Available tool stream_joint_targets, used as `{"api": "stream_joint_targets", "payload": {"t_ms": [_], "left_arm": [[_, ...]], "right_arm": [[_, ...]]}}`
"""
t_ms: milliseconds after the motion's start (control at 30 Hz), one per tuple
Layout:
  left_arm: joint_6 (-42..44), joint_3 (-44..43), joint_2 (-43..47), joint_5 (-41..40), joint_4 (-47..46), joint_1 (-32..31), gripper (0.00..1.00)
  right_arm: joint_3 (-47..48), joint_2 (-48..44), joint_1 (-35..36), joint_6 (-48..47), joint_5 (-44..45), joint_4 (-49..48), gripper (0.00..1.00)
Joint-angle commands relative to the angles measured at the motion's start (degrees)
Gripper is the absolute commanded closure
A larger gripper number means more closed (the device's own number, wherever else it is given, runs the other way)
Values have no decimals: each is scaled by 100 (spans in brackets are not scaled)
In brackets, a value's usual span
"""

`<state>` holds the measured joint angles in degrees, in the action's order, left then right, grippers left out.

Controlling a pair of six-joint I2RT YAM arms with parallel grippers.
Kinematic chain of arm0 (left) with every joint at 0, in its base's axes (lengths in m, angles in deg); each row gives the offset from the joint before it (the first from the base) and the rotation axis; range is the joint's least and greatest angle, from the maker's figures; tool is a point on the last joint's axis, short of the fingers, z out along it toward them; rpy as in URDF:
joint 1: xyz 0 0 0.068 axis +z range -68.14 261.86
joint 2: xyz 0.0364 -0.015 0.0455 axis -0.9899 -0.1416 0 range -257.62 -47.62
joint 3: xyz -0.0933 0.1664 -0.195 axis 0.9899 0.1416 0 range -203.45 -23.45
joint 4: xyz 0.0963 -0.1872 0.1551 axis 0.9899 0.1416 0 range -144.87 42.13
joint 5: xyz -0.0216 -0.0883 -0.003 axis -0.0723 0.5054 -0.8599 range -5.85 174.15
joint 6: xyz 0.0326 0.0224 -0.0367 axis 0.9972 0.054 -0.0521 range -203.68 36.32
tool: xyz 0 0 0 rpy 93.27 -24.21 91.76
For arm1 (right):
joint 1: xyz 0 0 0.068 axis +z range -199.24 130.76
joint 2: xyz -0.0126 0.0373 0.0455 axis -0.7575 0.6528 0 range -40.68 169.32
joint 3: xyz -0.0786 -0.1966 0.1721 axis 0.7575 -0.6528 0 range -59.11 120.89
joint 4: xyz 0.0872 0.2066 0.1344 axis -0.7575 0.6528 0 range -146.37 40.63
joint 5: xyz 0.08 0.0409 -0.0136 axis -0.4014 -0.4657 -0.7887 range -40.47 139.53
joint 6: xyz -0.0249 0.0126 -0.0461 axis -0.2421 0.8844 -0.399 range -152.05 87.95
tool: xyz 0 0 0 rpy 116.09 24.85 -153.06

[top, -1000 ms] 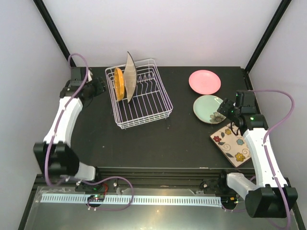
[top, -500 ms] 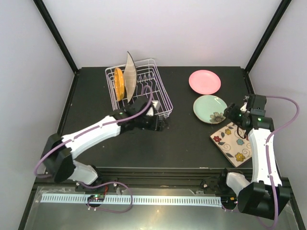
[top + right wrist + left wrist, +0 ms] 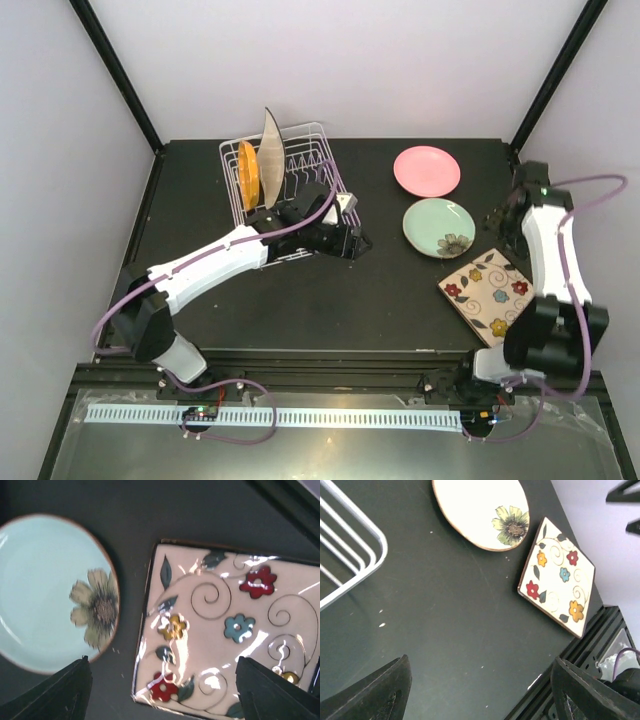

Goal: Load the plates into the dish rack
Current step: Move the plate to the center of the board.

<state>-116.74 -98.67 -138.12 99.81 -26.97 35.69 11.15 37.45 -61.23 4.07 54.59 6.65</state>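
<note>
The dish rack (image 3: 300, 215) stands at the back left. A small orange plate (image 3: 248, 172) and a pale square plate (image 3: 270, 158) stand on edge in it. The pink plate (image 3: 427, 170), the pale green flowered plate (image 3: 438, 227) and the square cream flowered plate (image 3: 487, 290) lie flat on the right. My left gripper (image 3: 355, 240) hovers open and empty by the rack's front right corner (image 3: 355, 555), above bare table. My right gripper (image 3: 497, 215) hangs open and empty at the right edge, over the gap between the green plate (image 3: 50, 590) and the square plate (image 3: 225, 630).
The black table (image 3: 380, 290) ends at a metal rail along the near edge (image 3: 580, 650). Pale walls and black corner posts close in the back and sides. The left arm (image 3: 210, 260) stretches diagonally across the table's left half, in front of the rack.
The left arm has swung from the far left of the rack across to its front right corner. The right arm has drawn back from the green plate toward the right edge.
</note>
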Motion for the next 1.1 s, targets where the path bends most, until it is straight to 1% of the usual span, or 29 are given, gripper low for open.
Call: {"api": "stream_joint_targets", "payload": {"t_ms": [0,33,100,167,233,300,400,467,633,733,800,867,967,1067], "left_arm": [[305,359,552,35,200,256,22],[339,466,629,85,129,330,22],[432,581,719,173,54,467,21],[561,629,736,291,32,579,21],[660,686,723,459,-48,696,21],[696,782,689,681,-184,811,21],[740,888,615,1132,-450,942,21],[761,902,529,1293,-526,991,21],[767,888,336,1515,-654,1061,21],[795,886,273,1547,-671,1090,21],[816,880,213,1564,-656,1117,20],[811,869,155,1597,-651,1136,21],[800,828,95,1641,-650,1146,21],[793,759,32,1643,-604,1150,21]], "right_arm": [[1149,1391,-47,807,588,935,21],[1392,1654,-84,793,485,1058,22],[1562,1808,-121,524,-62,911,23],[1318,1478,-194,232,-793,309,23],[870,976,-360,206,-1101,-216,22],[365,623,-580,208,-1139,-597,22],[166,796,-894,-50,-970,-287,22],[-128,858,-1137,-169,-940,-309,22],[-1028,609,-2171,-58,-1406,-1005,23],[-1157,627,-2599,-49,-1461,-1069,24],[-1121,593,-2710,16,-1052,-946,24],[-1164,488,-2801,81,-830,-1004,23],[-1331,442,-3043,159,-896,-1256,21],[-1323,639,-3182,217,-740,-1300,19]]}}
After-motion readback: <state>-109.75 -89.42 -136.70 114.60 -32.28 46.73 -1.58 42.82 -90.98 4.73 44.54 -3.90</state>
